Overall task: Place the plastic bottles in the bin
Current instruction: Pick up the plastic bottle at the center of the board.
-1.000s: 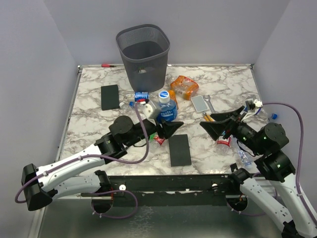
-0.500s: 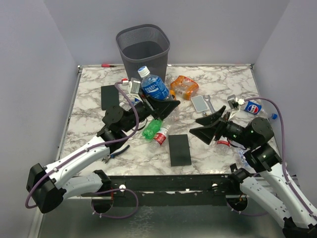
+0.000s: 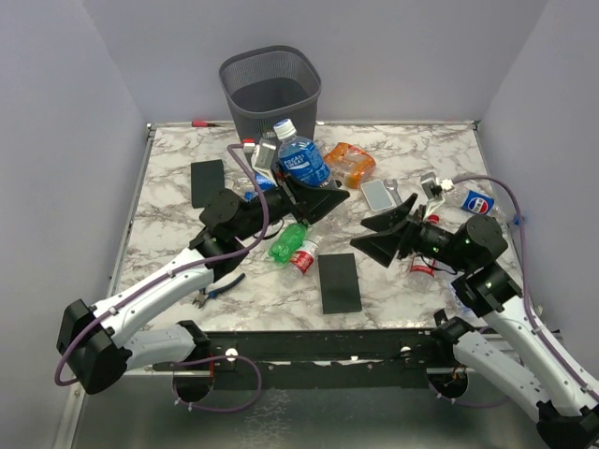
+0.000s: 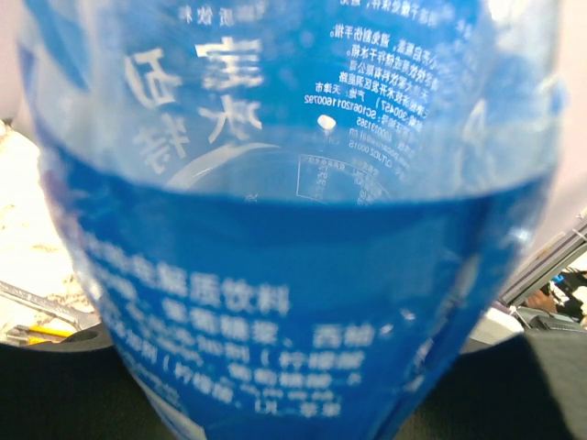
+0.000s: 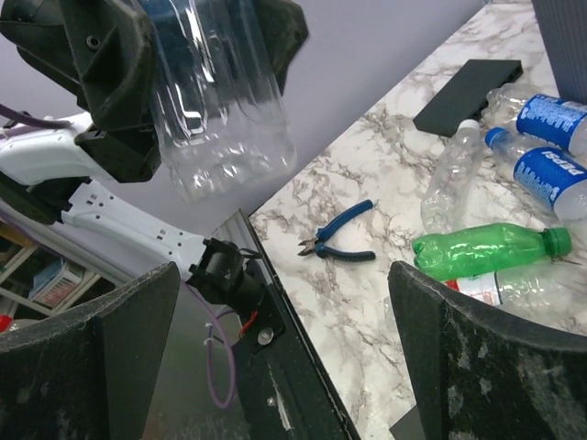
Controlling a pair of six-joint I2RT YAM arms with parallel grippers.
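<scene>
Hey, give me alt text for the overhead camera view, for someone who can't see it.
The left pincer holds a blue-labelled bottle raised near a grey mesh bin. The right pincer hangs open over a marble table scattered with more bottles, two black slabs and pliers.

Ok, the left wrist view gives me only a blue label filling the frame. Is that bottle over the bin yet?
Observer: It looks short of it. From above, the left gripper holds the blue-labelled bottle raised just in front of the bin.
Reviewer: And the right arm?
Observer: The right gripper is open with nothing between its fingers, above the table.
Reviewer: Any other bottles lying out?
Observer: Several, among them a green bottle on its side near the middle of the table.
</scene>
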